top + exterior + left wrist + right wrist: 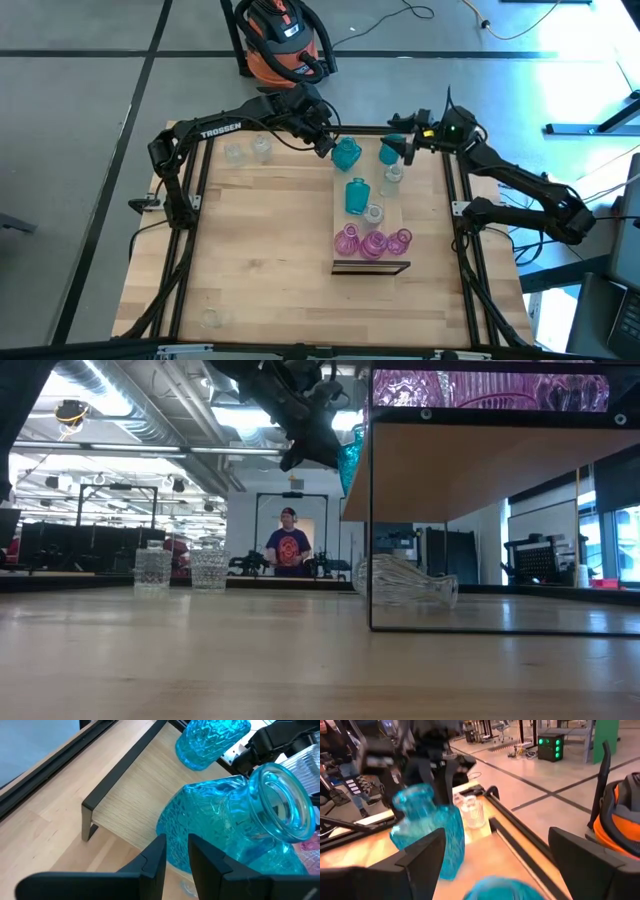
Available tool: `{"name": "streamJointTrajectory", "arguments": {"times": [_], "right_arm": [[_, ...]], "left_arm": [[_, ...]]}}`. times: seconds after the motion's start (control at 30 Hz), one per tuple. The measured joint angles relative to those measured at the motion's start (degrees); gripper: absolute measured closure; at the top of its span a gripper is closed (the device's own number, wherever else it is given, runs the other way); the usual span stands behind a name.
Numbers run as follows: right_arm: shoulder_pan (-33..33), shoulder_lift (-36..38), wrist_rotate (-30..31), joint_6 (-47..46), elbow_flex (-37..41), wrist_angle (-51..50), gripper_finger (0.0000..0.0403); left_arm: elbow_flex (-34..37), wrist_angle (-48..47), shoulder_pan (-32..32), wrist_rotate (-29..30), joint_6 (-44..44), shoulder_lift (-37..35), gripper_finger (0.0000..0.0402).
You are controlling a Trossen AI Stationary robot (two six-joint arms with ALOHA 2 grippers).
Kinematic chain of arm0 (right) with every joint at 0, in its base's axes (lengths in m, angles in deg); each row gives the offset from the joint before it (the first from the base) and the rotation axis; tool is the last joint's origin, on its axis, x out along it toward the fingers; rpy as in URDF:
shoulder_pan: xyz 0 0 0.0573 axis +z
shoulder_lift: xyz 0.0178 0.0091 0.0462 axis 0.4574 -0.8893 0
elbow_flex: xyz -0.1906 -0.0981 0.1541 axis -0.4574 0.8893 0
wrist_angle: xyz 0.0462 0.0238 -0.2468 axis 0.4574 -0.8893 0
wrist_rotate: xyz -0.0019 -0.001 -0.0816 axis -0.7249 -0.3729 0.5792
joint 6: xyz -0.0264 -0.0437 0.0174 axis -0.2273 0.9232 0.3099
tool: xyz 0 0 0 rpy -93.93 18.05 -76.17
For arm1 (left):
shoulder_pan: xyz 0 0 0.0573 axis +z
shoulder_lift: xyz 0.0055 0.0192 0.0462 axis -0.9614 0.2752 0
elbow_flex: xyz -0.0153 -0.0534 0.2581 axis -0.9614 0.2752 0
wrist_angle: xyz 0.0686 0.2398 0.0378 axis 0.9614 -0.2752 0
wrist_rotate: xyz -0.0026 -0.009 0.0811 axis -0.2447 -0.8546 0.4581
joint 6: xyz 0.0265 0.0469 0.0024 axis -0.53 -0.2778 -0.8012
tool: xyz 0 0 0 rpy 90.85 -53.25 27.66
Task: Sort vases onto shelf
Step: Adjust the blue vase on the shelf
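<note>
Shelf (389,222) back end crowded: teal vases (346,154), both grippers close together. Pink vases (372,243) block front. Tabletop (260,250) left half open.

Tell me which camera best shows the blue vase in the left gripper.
Left wrist view: the blue vase fills the frame above the left gripper. High view shows it small; low view only an edge; right wrist view shows it blurred.

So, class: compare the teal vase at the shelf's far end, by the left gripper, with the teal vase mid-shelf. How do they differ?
The far-end vase is round-bodied; the mid-shelf vase is slimmer and straighter-sided. The far-end vase has the left gripper close beside it; the mid-shelf vase stands clear of both arms, partway along the shelf. Both are teal patterned glass.
</note>
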Motion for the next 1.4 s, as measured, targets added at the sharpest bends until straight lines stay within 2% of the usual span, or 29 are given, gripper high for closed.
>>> {"name": "streamJointTrajectory", "arguments": {"times": [0.17, 0.3, 0.4, 0.63, 0.8, 0.97, 1.07, 1.4], "right_arm": [[0.0, 0.0, -1.4, -0.1, -5.7, -5.9, 0.0071], [0.3, 0.0, -5.5, -0.2, -12.0, -13.6, 0.0071], [3.5, 0.0, -5.7, 0.3, -15.9, -19.6, 0.0071], [14.8, -1.5, 3.2, 4.3, -21.2, -23.0, 0.0098], [20.0, -6.3, 9.2, 4.7, -23.4, -24.8, 0.0113], [21.1, -12.4, 11.0, 4.7, -24.9, -25.2, 0.0113], [21.0, -14.4, 11.4, 4.7, -26.2, -25.7, 0.0113], [21.0, -15.2, 16.2, 4.8, -27.6, -29.1, 0.0114]], "left_arm": [[0.0, -0.6, 0.2, 0.4, 0.0, 0.0, 0.0328], [-0.1, -7.2, 1.2, 1.6, -0.1, 0.0, 0.0328], [-0.1, -10.6, 1.5, 1.8, -1.2, -0.2, 0.0328], [-0.1, -12.7, -0.7, -2.8, -2.0, -0.3, 0.0328], [-0.1, -10.7, -2.5, -1.0, -3.9, -0.3, 0.0328], [0.0, -4.4, -2.3, -4.2, -3.0, 0.3, 0.0328], [0.0, -1.4, -2.3, -3.8, -2.4, 0.9, 0.0328], [0.0, 3.4, -1.9, -4.2, -1.6, 2.5, 0.0328]]}}
